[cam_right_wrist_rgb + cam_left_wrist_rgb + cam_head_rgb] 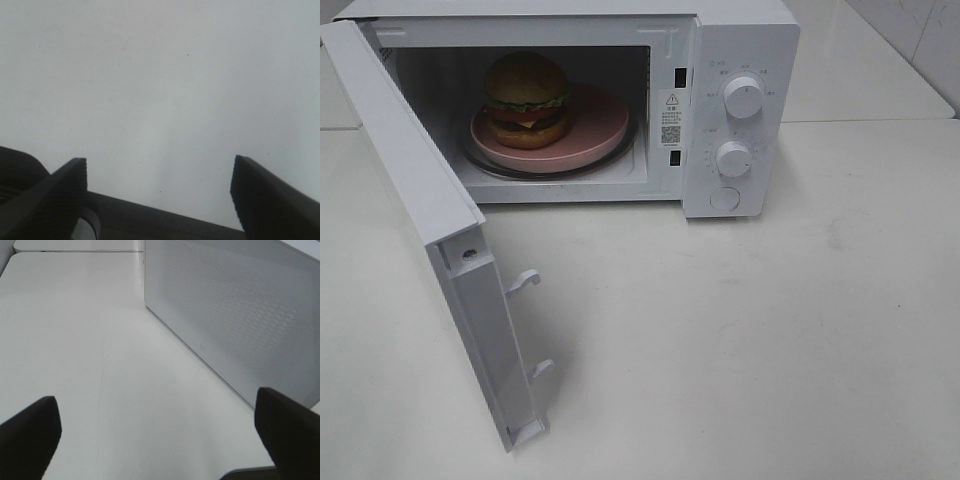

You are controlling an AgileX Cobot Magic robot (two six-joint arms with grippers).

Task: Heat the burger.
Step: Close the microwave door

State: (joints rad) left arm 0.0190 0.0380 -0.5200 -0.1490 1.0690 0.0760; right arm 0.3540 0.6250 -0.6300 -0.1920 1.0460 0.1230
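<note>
Microwave (pixel 745 40): white, standing at the far side of the surface (pixel 770 340), with its door (pixel 410 200) swung open to the left.

Label (pixel 671 115), on the frame right of the cavity: a warning triangle and a QR code. Its print is too small to read, as are the marks round the upper dial (pixel 743 97) and lower dial (pixel 733 158).

Cavity contents: a pink plate (pixel 600 125), with the burger (pixel 527 98) sitting on its left part.

Left pincer (pixel 156 410): wide, holding nothing.

Right pincer (pixel 159 165): wide, holding nothing, over bare surface.
</note>
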